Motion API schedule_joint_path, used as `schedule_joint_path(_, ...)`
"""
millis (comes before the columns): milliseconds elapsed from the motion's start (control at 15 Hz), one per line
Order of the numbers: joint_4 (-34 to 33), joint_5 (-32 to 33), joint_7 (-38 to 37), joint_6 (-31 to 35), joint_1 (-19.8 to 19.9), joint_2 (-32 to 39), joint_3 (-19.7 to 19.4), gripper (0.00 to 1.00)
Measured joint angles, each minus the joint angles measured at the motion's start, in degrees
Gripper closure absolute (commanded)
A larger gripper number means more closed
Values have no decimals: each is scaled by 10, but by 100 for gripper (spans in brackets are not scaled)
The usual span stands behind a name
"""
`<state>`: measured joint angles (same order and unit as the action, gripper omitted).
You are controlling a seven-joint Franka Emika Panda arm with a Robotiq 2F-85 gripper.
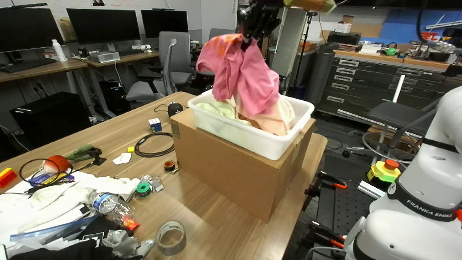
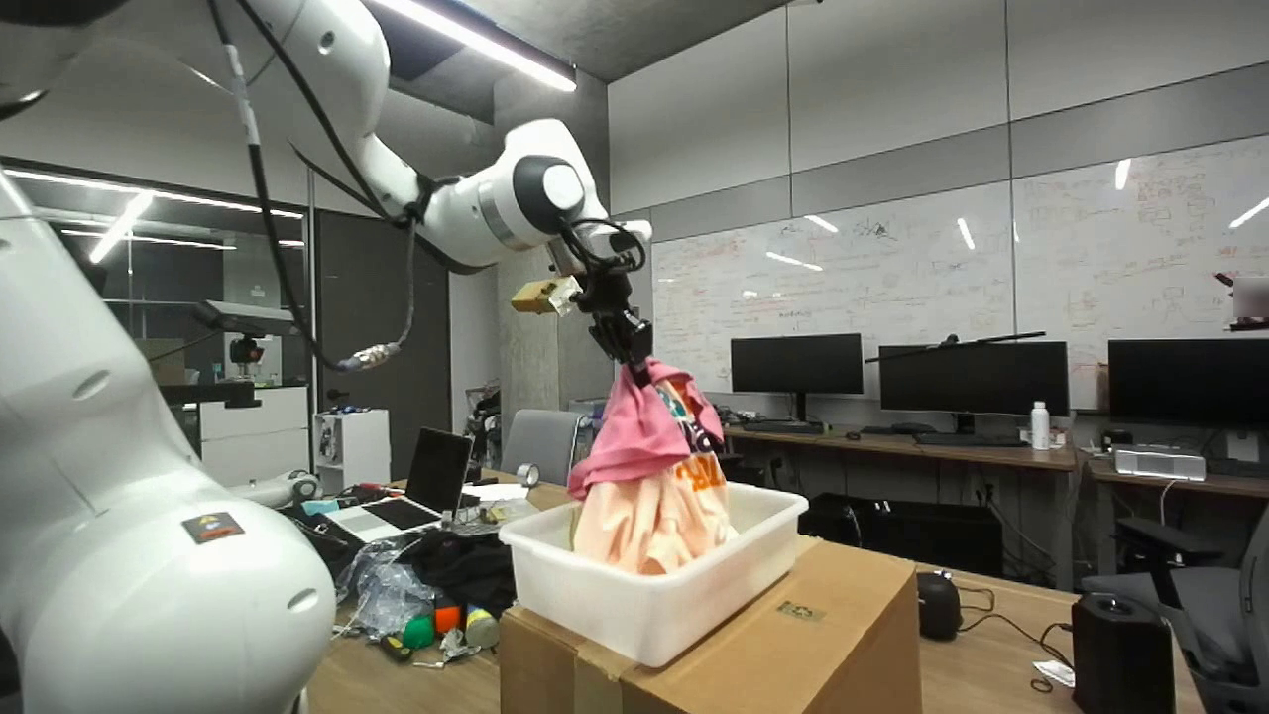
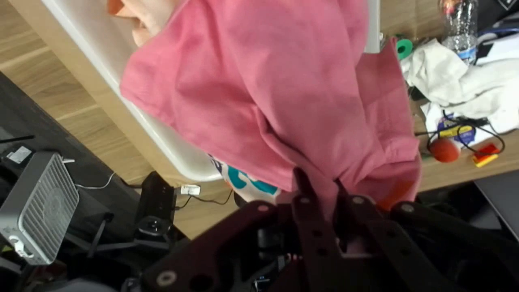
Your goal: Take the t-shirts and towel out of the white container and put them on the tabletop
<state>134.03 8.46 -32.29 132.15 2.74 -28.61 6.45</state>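
A wood-grained tabletop (image 1: 216, 231) awaited the laundry as the unloading appeared to stand at its lift-out step, a white jointed robot arm (image 2: 496, 213) reaching over a large brown cardboard box (image 1: 227, 177) that bore a white rectangular plastic container (image 1: 238, 135). Above the container hung a pink cloth garment (image 1: 252, 79) with orange print, likely one of the T-shirts, gathered at its top and draped downward. Directly beneath it, a peach cloth (image 2: 644, 516) with orange lettering ran down behind the near rim in an exterior view; whether the two were separate pieces or one garment could not be told. A pale green cloth (image 1: 220, 108), perhaps the towel, lay toward the left inside the container in an exterior view. None of the three lay on the tabletop. The next move seemed to call for more height, until all the hanging fabric cleared the rim, then a carry down to the tabletop beside the box, with care that no other cloth was dragged along. Smallest of these, the black two-fingered claw (image 3: 319, 178) was clamped on a bunched fold of the pink garment, its fingertips (image 3: 300, 178) kept slightly apart by the fabric between them.
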Motion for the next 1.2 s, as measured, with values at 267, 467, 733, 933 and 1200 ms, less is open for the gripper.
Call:
schedule_joint_path(267, -1, -1, -25, -19, 8, -94, 15, 97)
schedule_joint_path(467, 4, -8, -38, -56, 8, -174, 29, 97)
schedule_joint_path(733, 4, -20, -42, -122, 8, -260, 53, 97)
schedule_joint_path(933, 5, -30, -21, -175, 1, -263, 85, 97)
schedule_joint_path(1200, 5, -41, -4, -185, -13, -183, 149, 97)
